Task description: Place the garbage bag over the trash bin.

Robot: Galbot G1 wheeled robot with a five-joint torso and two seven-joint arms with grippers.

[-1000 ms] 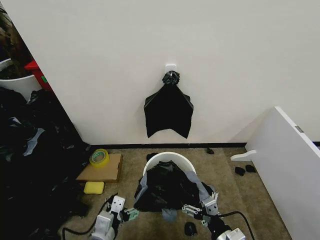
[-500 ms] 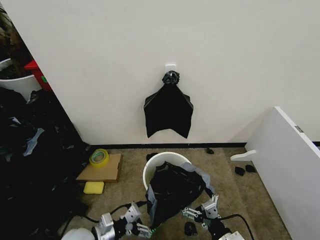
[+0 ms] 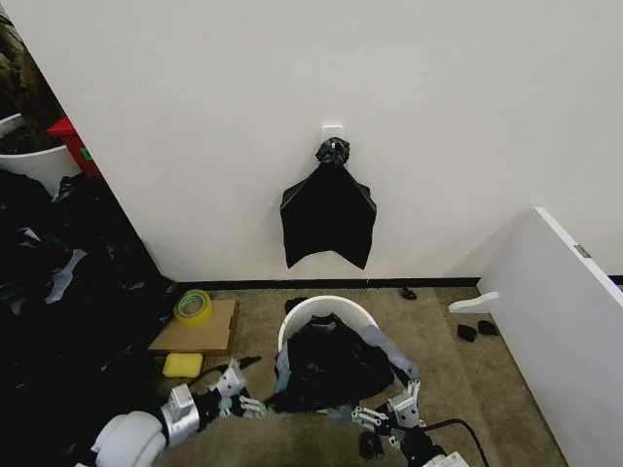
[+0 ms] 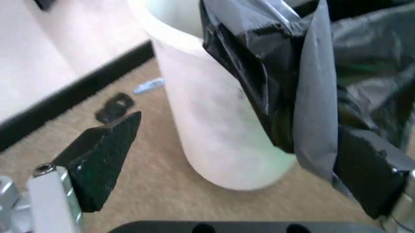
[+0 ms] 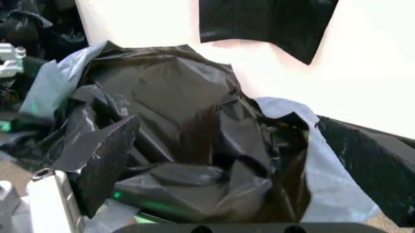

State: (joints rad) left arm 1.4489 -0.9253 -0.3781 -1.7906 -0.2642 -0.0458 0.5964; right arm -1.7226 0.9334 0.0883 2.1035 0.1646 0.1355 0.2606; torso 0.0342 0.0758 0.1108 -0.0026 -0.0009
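Beige carpet (image 3: 487, 389) runs up to a plain white wall (image 3: 438, 97) in the head view, with a flat black bundle (image 3: 328, 216) hanging from a hook at the centre of the frame. Below it, at lower centre, the trash bin (image 3: 331, 307) stands on the floor, and the garbage bag (image 3: 331, 365) lies crumpled over its near side, leaving the far rim bare. The left claw (image 3: 237, 401) sits at the lower left of the bin, its fingers spread, just beside the bag's left edge. The right claw (image 3: 387, 413) is at the lower right, also spread, near the bag's lower corner. A yellow tape roll (image 3: 193, 306) rests on cardboard (image 3: 200, 331) in the left middle, beside a large black plastic heap (image 3: 58, 321).

From the left wrist, the bin's pale wall (image 4: 207, 126) fills the middle, with the bag (image 4: 285, 87) hanging over the rim at the upper right; the two dark fingers (image 4: 100, 155) stand wide apart, one touching the bag's hem.

From the right wrist, the bag (image 5: 188, 126) spreads between released fingers (image 5: 104, 160).
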